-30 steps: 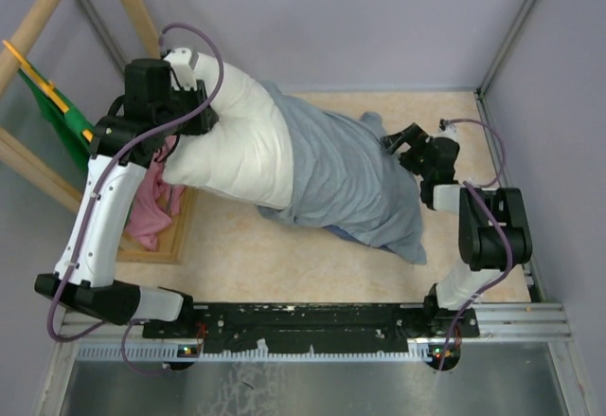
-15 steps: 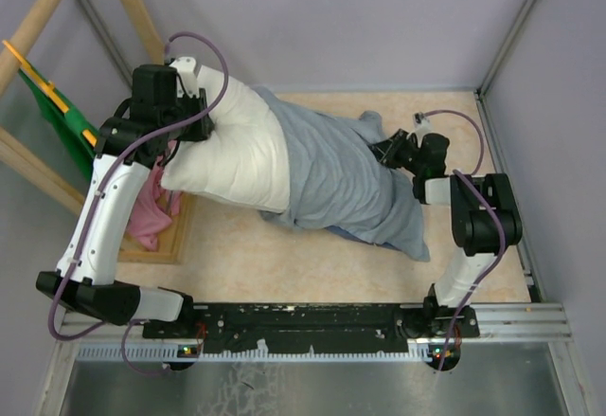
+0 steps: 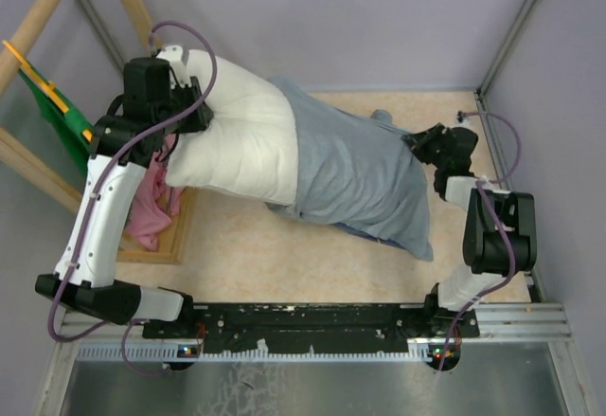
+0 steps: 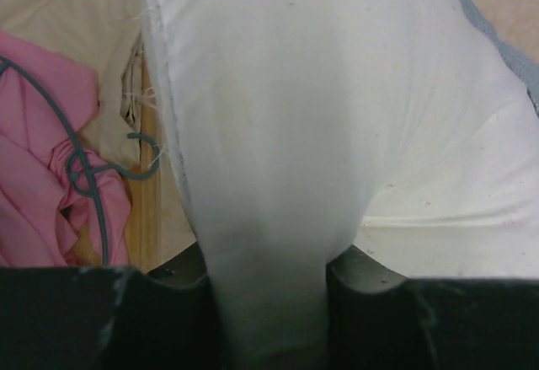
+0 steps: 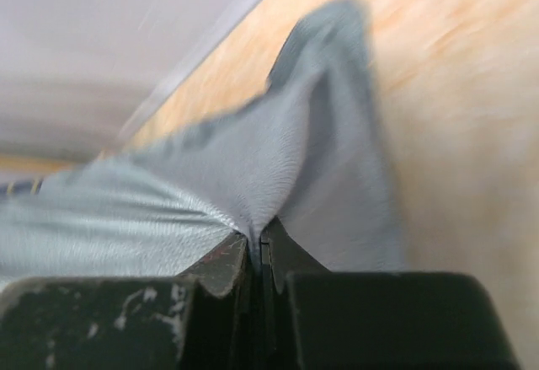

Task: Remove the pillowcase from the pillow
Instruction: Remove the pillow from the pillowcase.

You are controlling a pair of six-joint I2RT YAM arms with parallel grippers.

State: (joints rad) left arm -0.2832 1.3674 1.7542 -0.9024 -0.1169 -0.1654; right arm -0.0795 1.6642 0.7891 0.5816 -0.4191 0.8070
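**A:** Where is the pillow (image 3: pixel 237 141)?
**B:** Its bare left end is held up above the table (image 3: pixel 256 255). Its left half is bare white, and the rest sits inside the pillowcase (image 3: pixel 355 179), which shows its blue-grey side.
**A:** And the left claw (image 4: pixel 269 290)?
**B:** It is clamped on a bunched fold at the pillow's bare end, with the pink cloth (image 4: pixel 42 176) just beside it.
**A:** The right claw (image 5: pixel 255 248)?
**B:** It is pinched tight on a ridge of pillowcase fabric at its right edge, and the cloth puckers into the fingertips.
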